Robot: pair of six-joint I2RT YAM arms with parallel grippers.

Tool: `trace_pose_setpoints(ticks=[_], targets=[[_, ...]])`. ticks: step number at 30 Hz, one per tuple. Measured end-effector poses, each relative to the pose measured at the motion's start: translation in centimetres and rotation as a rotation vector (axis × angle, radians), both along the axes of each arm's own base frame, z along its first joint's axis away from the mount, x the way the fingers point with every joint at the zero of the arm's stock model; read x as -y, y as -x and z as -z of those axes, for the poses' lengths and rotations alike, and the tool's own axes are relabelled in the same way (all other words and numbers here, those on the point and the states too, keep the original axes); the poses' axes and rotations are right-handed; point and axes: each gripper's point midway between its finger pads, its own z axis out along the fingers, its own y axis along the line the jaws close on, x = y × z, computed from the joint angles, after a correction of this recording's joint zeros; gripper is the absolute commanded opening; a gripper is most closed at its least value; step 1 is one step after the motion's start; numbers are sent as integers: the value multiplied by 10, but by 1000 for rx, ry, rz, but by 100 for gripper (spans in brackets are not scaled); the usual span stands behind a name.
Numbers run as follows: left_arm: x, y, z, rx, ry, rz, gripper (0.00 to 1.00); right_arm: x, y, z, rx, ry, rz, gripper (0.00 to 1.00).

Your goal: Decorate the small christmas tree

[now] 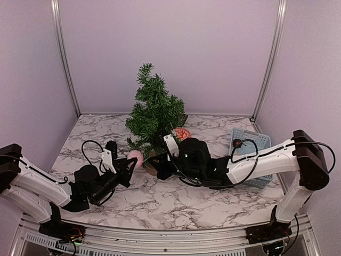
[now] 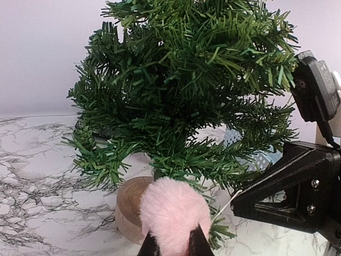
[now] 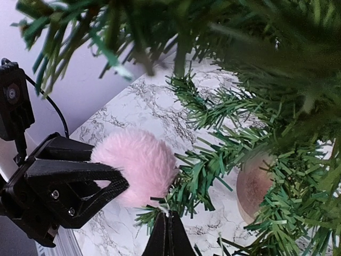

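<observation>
– Small christmas tree (image 1: 154, 112): where is it found?
– It is stood upright on its round wooden base (image 2: 133, 205), about the middle of the marble table (image 1: 160, 205). A gripper is set low on either side of it.
– What is held on the left?
– A pink pom-pom (image 2: 173, 213) is pinched at its underside between the tips of the left gripper (image 2: 176, 246). It is held just in front of the base and against the lowest needles. By that hold the fluff can be steadied while its thread is handled.
– And the thread?
– A white thread (image 2: 226, 206) is seen running from the pom-pom to the right gripper (image 3: 168, 234). Those fingers are pressed together, seemingly on the thread, though the contact is too fine to be confirmed.
– Why is it arranged so?
– It is judged that the loop is meant for a low branch tip (image 3: 197, 176). The ornament would be carried by one arm and the loop steered by the other. A snag in the needles could be expected, and so light a tree might be tipped if the thread were tugged.
– What is placed farther right?
– A red ornament (image 1: 182, 133) is laid on the table just beside the tree. A pale blue basket (image 1: 258, 140) is set near the right edge, well apart from the tree. It is presumably put there so that more decorations can be reached by the right arm.
</observation>
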Motion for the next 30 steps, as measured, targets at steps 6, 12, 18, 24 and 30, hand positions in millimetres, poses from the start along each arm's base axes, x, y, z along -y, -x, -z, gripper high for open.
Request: trace_pose_setpoints(ticks=[6, 12, 18, 24, 30], targets=[[-7, 0, 2, -1, -1, -15, 0, 9, 1, 9, -24, 9, 16, 0], [-13, -1, -4, 3, 20, -30, 0, 14, 0, 14, -31, 18, 38, 0], [-17, -1, -3, -5, 32, -43, 0, 20, -2, 21, -39, 31, 62, 0], [-17, -1, -3, -7, 36, -39, 0, 21, -1, 23, -43, 34, 63, 0], [-8, 0, 3, -18, 9, 0, 10, 18, 2, 26, -46, 40, 40, 2]])
